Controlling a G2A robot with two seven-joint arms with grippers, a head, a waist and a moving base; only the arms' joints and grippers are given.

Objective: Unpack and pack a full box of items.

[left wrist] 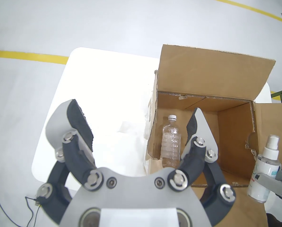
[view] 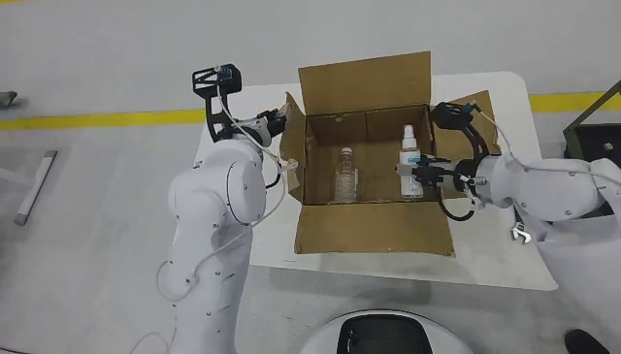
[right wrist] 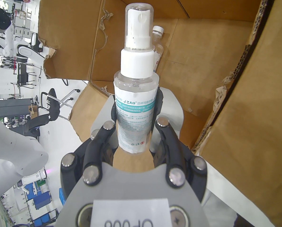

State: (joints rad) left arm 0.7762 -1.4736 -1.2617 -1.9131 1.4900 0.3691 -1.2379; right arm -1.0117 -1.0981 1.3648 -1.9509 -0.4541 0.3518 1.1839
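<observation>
Right gripper (right wrist: 136, 106) clamped on the spray bottle (right wrist: 136, 88): fingers on the labelled body, bottle held flat, cap toward the far side. Left gripper (left wrist: 135, 114) spread wide and holding nothing, sitting upper left of centre in the top view, just outside the box's left flap.

Table (view: 505, 257): white, mid-frame in the top view.

Box (view: 374, 228): cardboard, centre of the top view, all four flaps open, far flap standing up.

In the top view the spray bottle sits at the right side of the box opening. Its base points toward the near side, and the left wrist view shows the bottle above the box walls.

Water bottle (view: 345, 175): clear, white cap, lying on its side inside the box, left-centre of the opening, well apart from the spray bottle.
</observation>
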